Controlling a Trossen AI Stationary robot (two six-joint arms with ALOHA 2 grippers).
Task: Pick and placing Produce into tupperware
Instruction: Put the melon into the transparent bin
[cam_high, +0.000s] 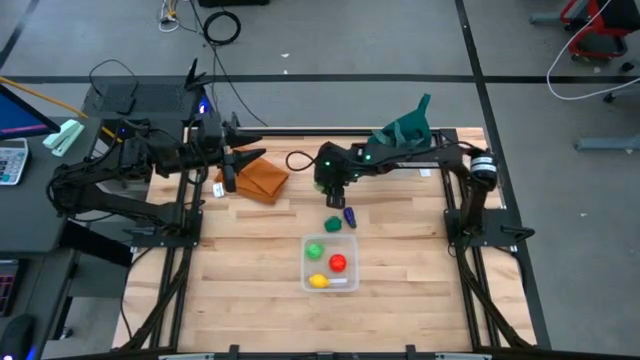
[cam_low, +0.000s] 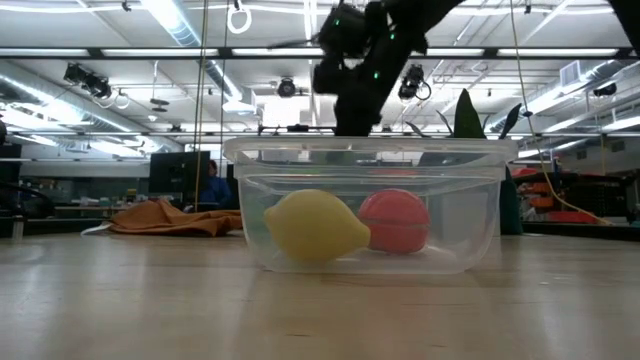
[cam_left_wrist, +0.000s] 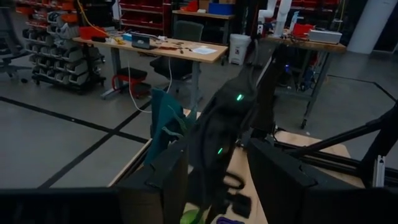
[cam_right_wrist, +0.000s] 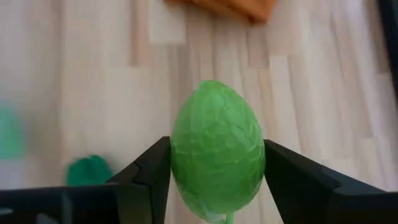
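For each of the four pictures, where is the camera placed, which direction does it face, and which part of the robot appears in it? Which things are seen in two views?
High view: above the table, looking down; both arms, tub.
Low view: at tabletop height, level across; tub, yellow piece, red piece, one arm above.
Left wrist view: on the left arm; its two fingers, the right arm beyond.
Right wrist view: on the right arm; right gripper shut on light green piece.
Shared: high and low views both show the orange cloth.

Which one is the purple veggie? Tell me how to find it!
Find the clear tupperware in the middle of the wooden table. Just behind its far right corner lie two pieces outside it. The purple one is the small slim one, right of the rounder dark green piece.
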